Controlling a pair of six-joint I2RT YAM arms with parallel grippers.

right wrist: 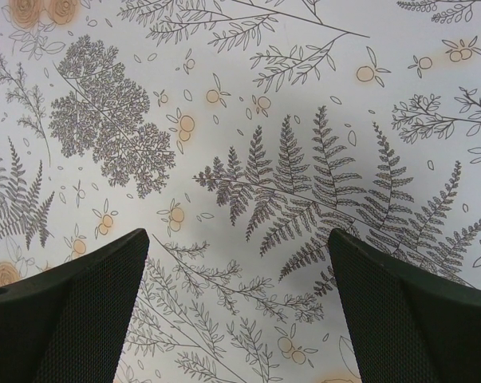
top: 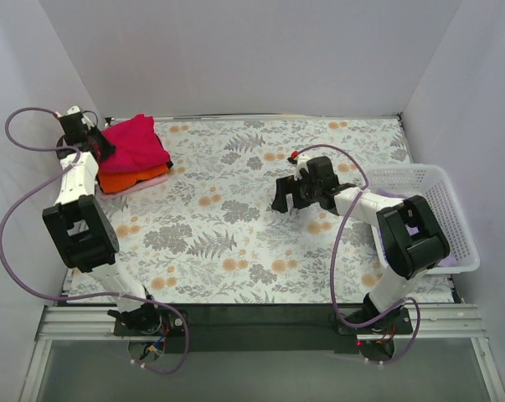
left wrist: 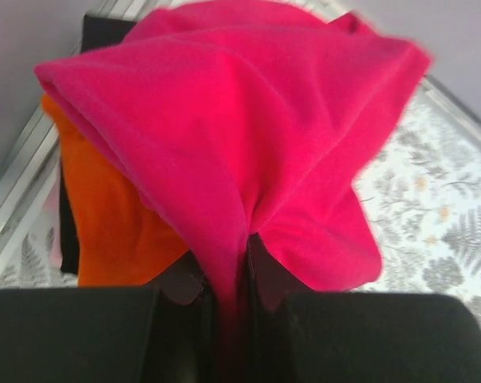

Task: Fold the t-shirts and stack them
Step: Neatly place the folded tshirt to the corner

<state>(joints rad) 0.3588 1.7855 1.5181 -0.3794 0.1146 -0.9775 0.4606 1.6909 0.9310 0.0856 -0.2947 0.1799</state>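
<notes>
Jaws of the left gripper (left wrist: 226, 279) are clamped on the soft crimson-magenta cloth t-shirt (top: 136, 142), which is stacked on the bright orange t-shirt (top: 133, 177) and the pale pink t-shirt (top: 118, 193) at the far left corner of the floral tabletop (top: 235, 226), while those of the right gripper (top: 288, 203) are held wide above its middle.

Light: bright, even, diffuse | Shadows: faint, soft-edged on patterned table (top: 235, 209) | Overhead view: sharp | Left wrist view: crimson t-shirt (left wrist: 248, 136) blurred close to lens, colour saturated | Right wrist view: sharp
</notes>
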